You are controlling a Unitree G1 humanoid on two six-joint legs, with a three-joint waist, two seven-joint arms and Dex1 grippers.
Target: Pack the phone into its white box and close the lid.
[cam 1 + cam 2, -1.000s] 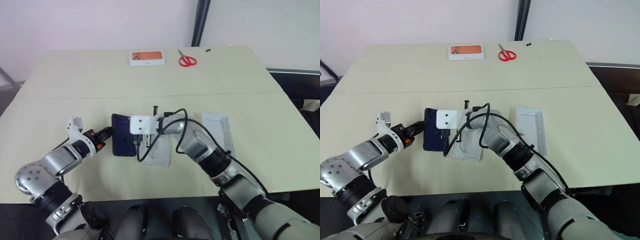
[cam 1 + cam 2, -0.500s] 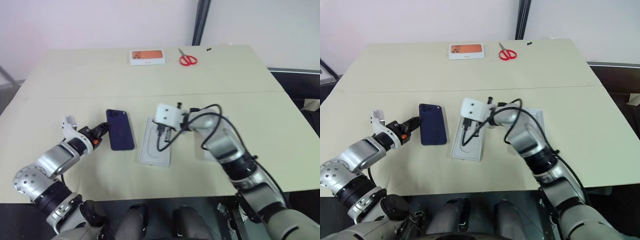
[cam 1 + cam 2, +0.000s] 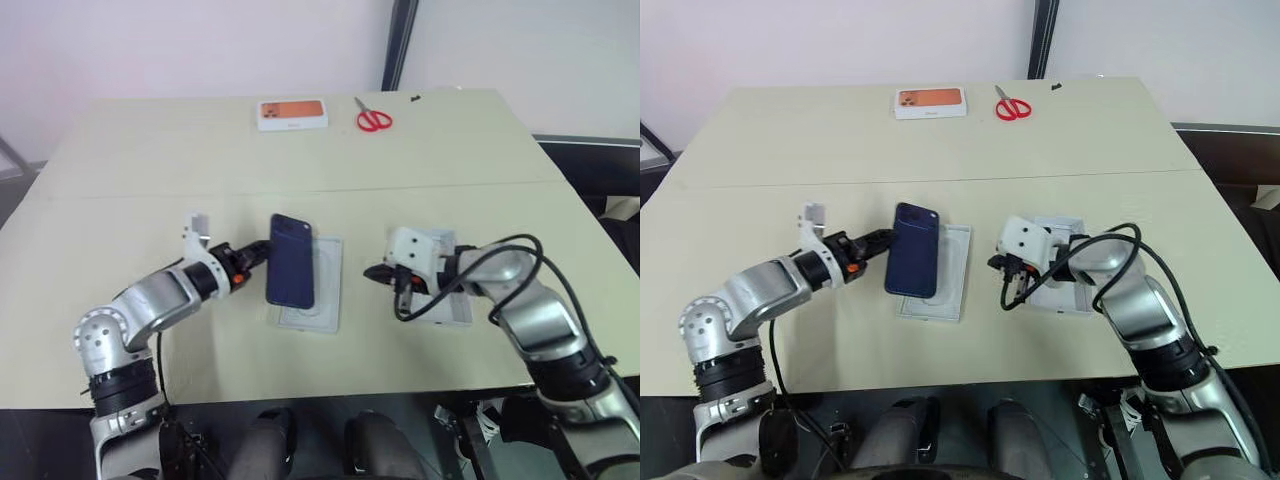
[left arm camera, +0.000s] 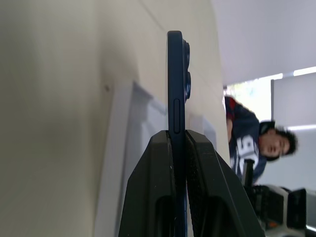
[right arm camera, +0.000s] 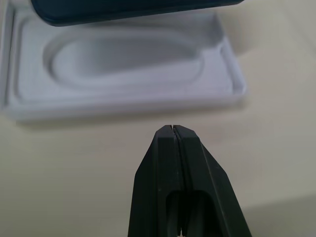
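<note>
My left gripper (image 3: 262, 250) is shut on the left edge of the phone (image 3: 290, 262), a slim dark navy slab. It holds the phone tilted over a thin white insert (image 3: 322, 300) with an oval recess, overlapping the insert's left part. The left wrist view shows the phone (image 4: 176, 89) edge-on between the fingers. My right gripper (image 3: 372, 272) is shut and empty, just right of the insert (image 5: 123, 64). Under my right hand lies a shallow white tray (image 3: 1060, 300) with a thin rim; I cannot tell whether it is the white box or the lid.
A small white box with an orange picture (image 3: 293, 114) and red scissors (image 3: 374, 121) lie at the table's far edge. The beige table (image 3: 150, 180) has bare room on the left and far side. A person (image 4: 252, 143) shows beyond the table in the left wrist view.
My left gripper has carried the phone rightward and a little up, from the bare table to over the insert. My right arm swung right, away from the insert to the tray, staying shut.
</note>
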